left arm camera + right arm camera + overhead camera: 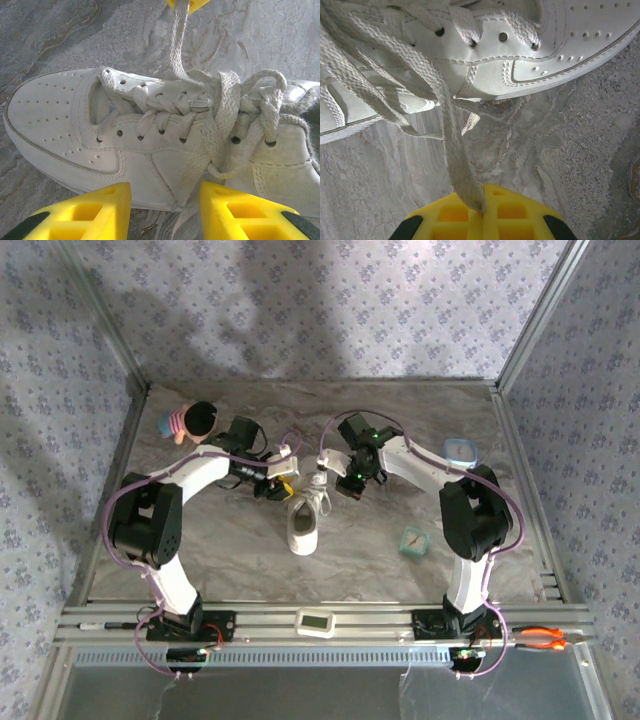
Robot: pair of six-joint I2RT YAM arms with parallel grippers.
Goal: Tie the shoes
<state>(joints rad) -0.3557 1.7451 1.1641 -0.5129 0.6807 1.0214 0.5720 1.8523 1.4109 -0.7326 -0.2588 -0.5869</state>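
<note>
At mid-table, the sneaker (303,525) has limp laces (227,100), likely slippery; grip near an end. The right gripper (482,202) pinches one lace; the left gripper (163,195) stands open.

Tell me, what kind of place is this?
Probably a robot practice booth: left arm and right arm bolted to a metal rail, patterned walls closing in the table, and a white sneaker.

The low-top leather sneaker (303,525) is white with white woven laces (176,45), against the grey marbled stone-look table (420,410). The plastic fingers (85,212) of the left gripper (164,189) are yellow with black parts on their outer sides; at upper left the small doll (190,421) is pink-striped with black hair.
</note>
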